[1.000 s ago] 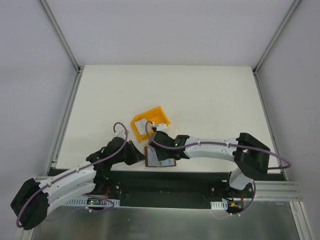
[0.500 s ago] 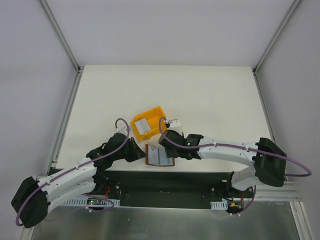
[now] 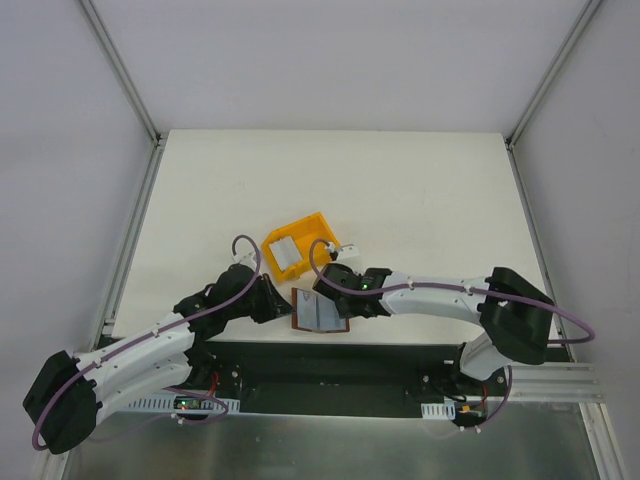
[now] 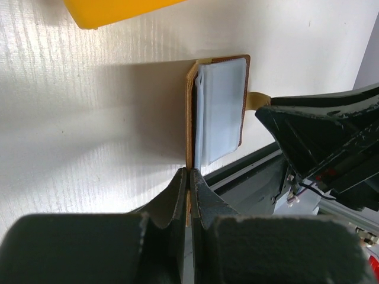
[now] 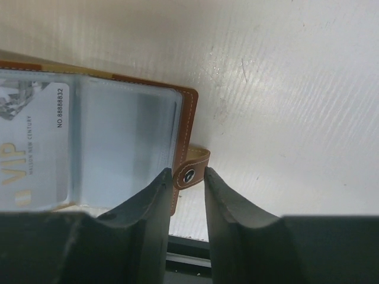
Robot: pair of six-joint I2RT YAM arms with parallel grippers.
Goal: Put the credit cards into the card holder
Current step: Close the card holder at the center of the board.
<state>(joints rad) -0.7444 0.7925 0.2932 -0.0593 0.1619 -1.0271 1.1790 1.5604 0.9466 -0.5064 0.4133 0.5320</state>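
Observation:
The card holder (image 3: 316,316) is a brown wallet lying open at the table's near edge, its grey sleeves (image 4: 222,109) facing up. My left gripper (image 4: 188,177) is shut on the edge of its left cover, which stands raised (image 3: 281,305). A light grey credit card (image 5: 32,142) printed VIP sits inside a sleeve. My right gripper (image 5: 188,174) is closing on the wallet's snap tab (image 5: 190,170) at the right edge (image 3: 342,308). Another white card (image 3: 283,254) lies in the yellow bin (image 3: 310,228).
The yellow bin stands just behind the wallet, close to both wrists. The table's near edge and the black base rail (image 3: 330,360) lie right below the wallet. The white tabletop (image 3: 400,190) stretches behind.
My right gripper swung out to the right of the bin, widened, then came back and narrowed round the snap tab. The wallet's left cover has tipped up in my left gripper.

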